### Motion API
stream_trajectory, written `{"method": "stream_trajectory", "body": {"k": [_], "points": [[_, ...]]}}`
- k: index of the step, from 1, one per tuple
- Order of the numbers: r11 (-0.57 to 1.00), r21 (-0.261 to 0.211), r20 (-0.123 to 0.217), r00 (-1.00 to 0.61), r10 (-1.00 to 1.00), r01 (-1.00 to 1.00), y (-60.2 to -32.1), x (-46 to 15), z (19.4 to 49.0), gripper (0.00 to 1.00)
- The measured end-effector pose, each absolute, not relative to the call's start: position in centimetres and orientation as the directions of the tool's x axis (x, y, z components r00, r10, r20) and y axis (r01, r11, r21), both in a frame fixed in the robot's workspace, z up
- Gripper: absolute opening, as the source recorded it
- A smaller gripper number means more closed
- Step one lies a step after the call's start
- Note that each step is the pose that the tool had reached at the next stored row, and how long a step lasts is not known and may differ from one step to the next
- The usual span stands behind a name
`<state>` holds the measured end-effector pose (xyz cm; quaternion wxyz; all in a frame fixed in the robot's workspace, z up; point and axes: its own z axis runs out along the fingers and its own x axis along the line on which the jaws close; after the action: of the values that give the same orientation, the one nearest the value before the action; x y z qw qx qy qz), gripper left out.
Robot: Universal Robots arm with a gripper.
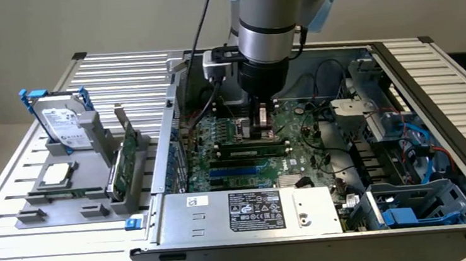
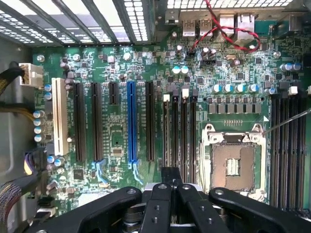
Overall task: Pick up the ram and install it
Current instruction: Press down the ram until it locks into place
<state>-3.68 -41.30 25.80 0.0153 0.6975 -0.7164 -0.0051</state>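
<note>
Hovering over motherboard (image 1: 303, 153), clenched end effector (image 1: 262, 123) just above seated ram (image 1: 251, 146).

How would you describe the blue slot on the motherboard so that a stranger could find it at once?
Start at the open computer case and look at the green motherboard lying inside it. There, a row of long narrow slots runs side by side. The blue slot is the one coloured slot, standing between black slots.

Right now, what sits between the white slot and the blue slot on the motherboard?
Wrist view: three black slots, two long, one shorter, in a row.
</note>
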Motion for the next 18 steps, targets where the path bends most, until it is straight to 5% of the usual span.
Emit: {"method": "stream_trajectory", "body": {"k": [18], "points": [[0.027,0.028,0.015,-0.027,-1.000,-0.999,-41.41,-3.66,25.80,0.11]]}}
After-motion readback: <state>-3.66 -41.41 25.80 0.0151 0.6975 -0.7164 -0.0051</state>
